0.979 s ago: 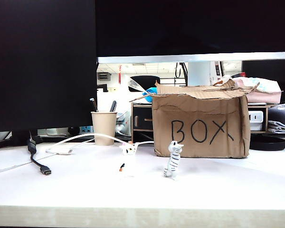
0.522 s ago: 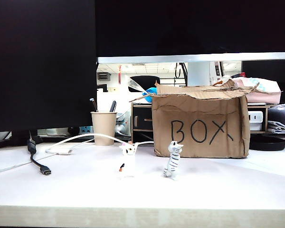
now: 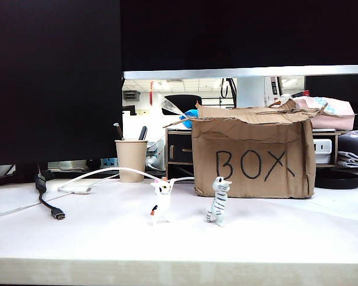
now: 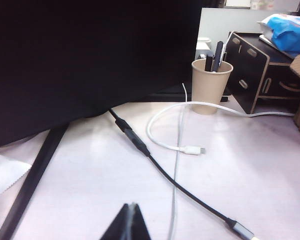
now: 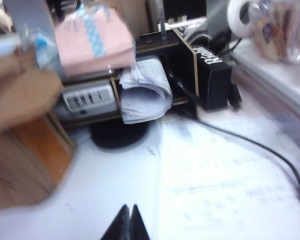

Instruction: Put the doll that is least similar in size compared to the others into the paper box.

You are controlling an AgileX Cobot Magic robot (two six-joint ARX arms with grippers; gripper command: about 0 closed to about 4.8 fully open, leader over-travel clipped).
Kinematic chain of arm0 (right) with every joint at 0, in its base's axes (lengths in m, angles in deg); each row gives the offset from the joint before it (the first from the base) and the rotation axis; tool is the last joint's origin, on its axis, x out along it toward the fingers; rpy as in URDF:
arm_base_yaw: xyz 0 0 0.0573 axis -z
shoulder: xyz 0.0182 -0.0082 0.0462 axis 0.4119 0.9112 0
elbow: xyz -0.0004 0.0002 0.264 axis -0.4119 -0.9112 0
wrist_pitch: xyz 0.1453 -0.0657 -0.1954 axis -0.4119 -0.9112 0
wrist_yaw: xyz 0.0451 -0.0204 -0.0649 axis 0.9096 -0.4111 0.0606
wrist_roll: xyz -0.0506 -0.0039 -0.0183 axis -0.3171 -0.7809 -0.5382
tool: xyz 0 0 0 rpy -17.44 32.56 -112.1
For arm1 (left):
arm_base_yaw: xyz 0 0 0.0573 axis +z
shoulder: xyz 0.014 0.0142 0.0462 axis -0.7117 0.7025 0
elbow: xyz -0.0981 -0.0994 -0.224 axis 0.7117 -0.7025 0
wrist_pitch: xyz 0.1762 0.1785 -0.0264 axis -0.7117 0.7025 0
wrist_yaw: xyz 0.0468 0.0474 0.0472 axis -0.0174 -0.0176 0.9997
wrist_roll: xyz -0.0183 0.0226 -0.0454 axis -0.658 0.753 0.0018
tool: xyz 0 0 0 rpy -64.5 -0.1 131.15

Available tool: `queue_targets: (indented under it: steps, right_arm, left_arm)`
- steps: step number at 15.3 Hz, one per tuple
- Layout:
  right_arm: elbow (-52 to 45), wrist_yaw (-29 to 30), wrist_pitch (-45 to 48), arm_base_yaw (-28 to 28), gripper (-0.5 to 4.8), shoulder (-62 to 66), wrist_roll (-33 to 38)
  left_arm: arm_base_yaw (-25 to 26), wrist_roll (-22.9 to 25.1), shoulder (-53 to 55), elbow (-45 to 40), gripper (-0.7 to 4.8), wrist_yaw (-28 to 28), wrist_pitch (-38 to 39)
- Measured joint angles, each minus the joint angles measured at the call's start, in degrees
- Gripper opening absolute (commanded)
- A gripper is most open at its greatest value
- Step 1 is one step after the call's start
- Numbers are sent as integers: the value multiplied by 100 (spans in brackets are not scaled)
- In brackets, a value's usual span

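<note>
Right end effector is sitting closed and empty over the worktop; left end effector likewise. Doll is showing nowhere, presumably inside the paper box. The white cat figurine, overexposed a moment ago, is now showing clearly.

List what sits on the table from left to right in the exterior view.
Black cable plug → paper cup → white cat figurine → grey-striped cat figurine → paper box.
</note>
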Motion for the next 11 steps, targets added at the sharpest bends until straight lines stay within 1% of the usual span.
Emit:
queue_targets:
  steps: [3,4,9,11]
  right_arm:
    - [4,-15,144,-28,-5,-4,-896]
    - [4,-24,168,-170,-5,-4,-1244]
    - [4,17,295,-704,-5,-4,-1346]
    - [4,11,289,-839,-5,-4,-1239]
  left_arm:
    - [0,0,0,0,-5,2,0]
    - [0,0,0,0,-5,0,0]
    - [0,0,0,0,-5,2,0]
    - [0,0,0,0,-5,2,0]
